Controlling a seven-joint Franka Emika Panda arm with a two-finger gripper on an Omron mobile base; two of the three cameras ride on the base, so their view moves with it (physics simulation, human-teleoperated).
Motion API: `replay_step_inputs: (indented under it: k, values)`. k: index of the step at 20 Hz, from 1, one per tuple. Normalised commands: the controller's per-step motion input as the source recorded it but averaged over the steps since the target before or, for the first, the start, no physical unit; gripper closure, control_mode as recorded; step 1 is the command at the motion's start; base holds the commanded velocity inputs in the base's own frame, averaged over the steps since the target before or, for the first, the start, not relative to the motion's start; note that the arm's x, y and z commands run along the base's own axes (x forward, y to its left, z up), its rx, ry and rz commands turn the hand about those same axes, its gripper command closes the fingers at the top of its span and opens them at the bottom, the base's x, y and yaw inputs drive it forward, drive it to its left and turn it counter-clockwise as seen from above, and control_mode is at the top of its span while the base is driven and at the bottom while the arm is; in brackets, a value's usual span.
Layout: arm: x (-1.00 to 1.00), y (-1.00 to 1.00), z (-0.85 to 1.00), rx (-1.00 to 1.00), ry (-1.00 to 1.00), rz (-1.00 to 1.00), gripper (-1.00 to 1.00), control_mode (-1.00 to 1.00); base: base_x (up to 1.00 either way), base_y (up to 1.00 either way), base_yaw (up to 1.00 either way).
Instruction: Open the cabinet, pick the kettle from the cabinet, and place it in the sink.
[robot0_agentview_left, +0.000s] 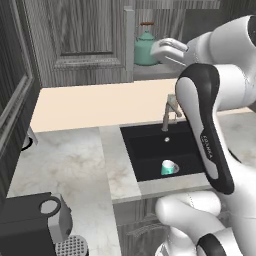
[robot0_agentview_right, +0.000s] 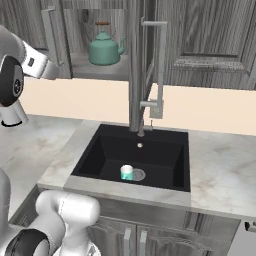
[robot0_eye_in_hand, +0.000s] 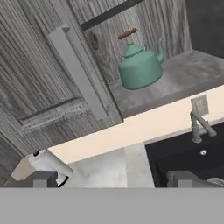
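Nearest, the marble worktop (robot0_agentview_right: 220, 167) carries the black sink (robot0_agentview_right: 150, 150), where a small teal cup (robot0_agentview_right: 127, 172) stands by the drain and a grey faucet (robot0_agentview_right: 150, 70) rises at 12 o'clock. Beyond, the cabinet (robot0_agentview_left: 80, 40) stands open, so the first step looks done. The teal kettle (robot0_eye_in_hand: 141, 65) sits upright on its shelf, not yet grasped. The gripper (robot0_agentview_left: 172, 52) hangs well short of it, jaws spread and empty. The open door's handle (robot0_eye_in_hand: 78, 72) and the faucet crowd the carrying path.

kettle (robot0_eye_in_hand: 141, 66) on cabinet (robot0_eye_in_hand: 183, 70) shelf, sink (robot0_eye_in_hand: 183, 159) below — door ajar
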Motion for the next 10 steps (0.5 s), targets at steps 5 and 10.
replay_step_inputs:
  k: [5,10]
  values:
    - [0.28,0.2,0.14,-0.11,0.0,0.13,-1.0,-1.0,0.0,0.0,0.0]
    - [0.34,0.12,0.18,-0.11,0.07,0.13,-1.0,-1.0,0.0,0.0,0.0]
